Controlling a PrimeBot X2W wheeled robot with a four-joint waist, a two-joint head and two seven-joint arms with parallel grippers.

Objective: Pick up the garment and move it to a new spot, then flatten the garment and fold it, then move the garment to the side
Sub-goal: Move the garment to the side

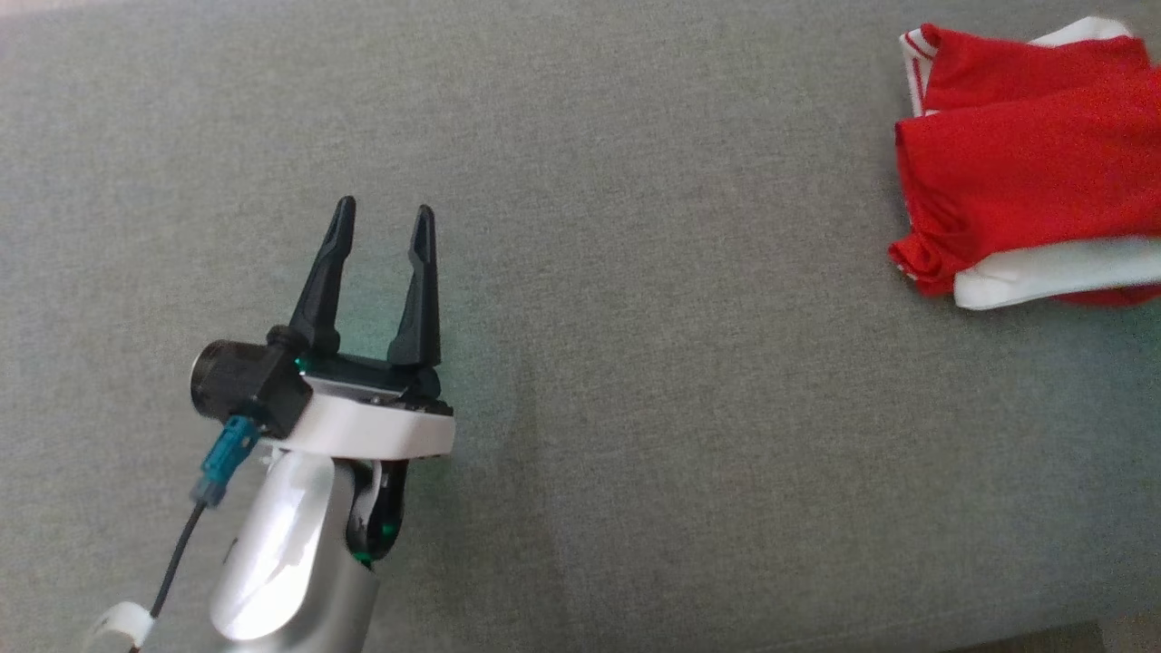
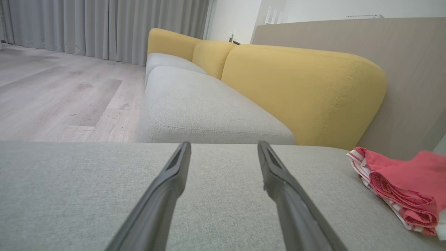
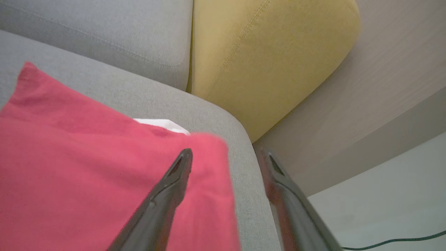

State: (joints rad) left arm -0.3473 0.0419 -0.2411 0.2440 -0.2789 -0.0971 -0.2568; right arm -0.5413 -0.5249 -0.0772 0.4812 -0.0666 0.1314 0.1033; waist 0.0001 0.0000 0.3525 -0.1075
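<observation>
Garment [image 1: 1025,154] lies on grey sofa seat [image 1: 635,408], wood floor [image 2: 52,97] beyond

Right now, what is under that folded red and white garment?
The folded red-and-white garment lies on the grey fabric seat cushion. Anything else beneath it is covered.

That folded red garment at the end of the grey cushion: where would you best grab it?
Probably the thick rolled fold at the lower-left corner of the red garment in the head view, coming from above with jaws straddling it. There the layers bunch up off the grey cushion, so one pinch could catch them all; elsewhere the cloth lies flat.
</observation>
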